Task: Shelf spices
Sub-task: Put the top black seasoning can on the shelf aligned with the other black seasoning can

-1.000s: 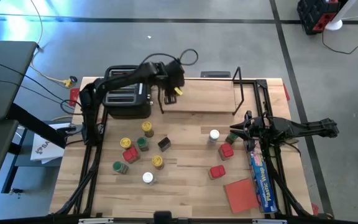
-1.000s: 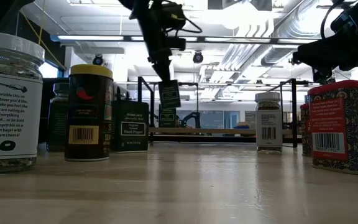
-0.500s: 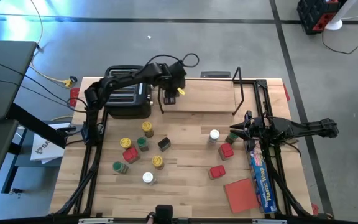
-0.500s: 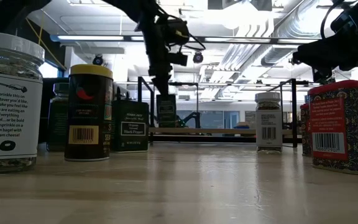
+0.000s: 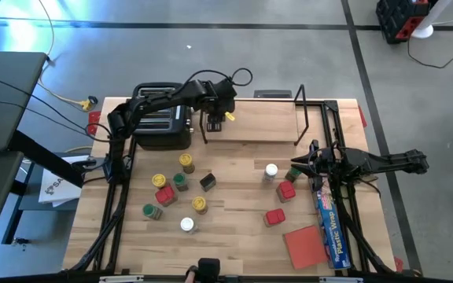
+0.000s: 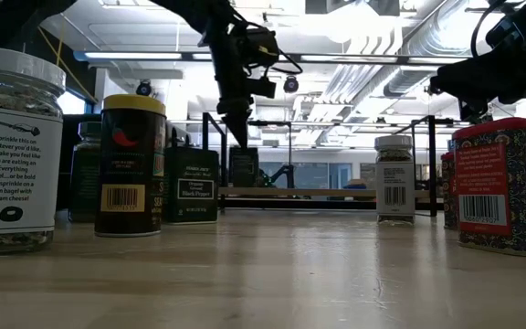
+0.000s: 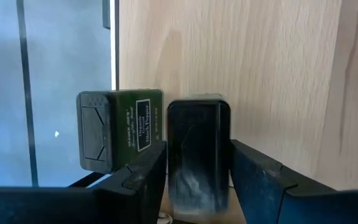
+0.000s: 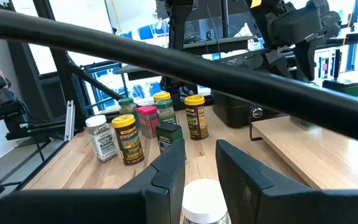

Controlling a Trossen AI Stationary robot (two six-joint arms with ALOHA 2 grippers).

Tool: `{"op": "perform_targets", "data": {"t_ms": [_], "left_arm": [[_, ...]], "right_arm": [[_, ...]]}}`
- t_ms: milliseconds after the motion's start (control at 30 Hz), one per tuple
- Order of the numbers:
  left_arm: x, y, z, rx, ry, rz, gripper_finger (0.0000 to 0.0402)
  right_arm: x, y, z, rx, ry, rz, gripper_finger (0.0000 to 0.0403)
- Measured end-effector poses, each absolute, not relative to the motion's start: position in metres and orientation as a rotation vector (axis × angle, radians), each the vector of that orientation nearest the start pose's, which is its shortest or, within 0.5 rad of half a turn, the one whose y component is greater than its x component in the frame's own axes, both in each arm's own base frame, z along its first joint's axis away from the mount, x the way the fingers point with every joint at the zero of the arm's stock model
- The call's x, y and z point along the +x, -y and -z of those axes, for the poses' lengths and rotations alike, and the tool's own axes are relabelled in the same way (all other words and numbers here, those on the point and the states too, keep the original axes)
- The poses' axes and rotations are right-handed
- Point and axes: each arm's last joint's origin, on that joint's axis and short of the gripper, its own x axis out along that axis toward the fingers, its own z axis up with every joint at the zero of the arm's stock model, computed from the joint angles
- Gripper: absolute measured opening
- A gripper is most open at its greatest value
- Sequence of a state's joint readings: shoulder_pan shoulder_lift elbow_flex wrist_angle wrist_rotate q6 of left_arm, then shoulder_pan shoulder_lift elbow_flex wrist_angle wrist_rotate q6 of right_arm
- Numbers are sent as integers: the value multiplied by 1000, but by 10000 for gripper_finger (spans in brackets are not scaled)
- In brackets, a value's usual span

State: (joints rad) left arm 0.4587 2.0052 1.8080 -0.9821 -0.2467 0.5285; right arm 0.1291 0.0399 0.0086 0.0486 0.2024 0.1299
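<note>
While the high view shows only the left gripper (image 5: 213, 124) hanging over the left end of the shelf (image 5: 262, 130), the left wrist view shows what lies under it: a dark square tin (image 7: 198, 146) between the two fingers (image 7: 143, 177), with a thin gap on each side, so the jaws stand slightly parted and not pressing it. Just beside that tin sits a green black-pepper tin (image 7: 120, 129), the two side by side on the shelf's light board near its edge. Both tins stand upright, tops facing the wrist camera, long axes vertical. The low view confirms one dark tin (image 6: 244, 168) standing on the board between the lowered gripper's fingertips.

The right gripper (image 5: 296, 171) waits near the right side of the table (image 5: 234, 196), close to the blue plastic-wrap box (image 5: 330, 228). Its wrist view shows a white-lidded jar (image 8: 201, 200) just beyond its fingertips; they do not grip it. Other spice jars (image 5: 178, 189) stand scattered on the table.
</note>
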Motion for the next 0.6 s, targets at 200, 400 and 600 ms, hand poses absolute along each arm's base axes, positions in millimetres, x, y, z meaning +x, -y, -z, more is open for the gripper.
{"op": "perform_targets", "data": {"t_ms": [200,400,600], "left_arm": [[374,-192,-266,329,-1316,-286,175],[374,-186,-272,398,-1331,-344,175],[371,-179,-280,383,-1307,-272,149]], "right_arm": [[99,-7,-168,133,22,72,85],[99,-7,-168,133,22,72,85],[99,-7,-168,133,22,72,85]]}}
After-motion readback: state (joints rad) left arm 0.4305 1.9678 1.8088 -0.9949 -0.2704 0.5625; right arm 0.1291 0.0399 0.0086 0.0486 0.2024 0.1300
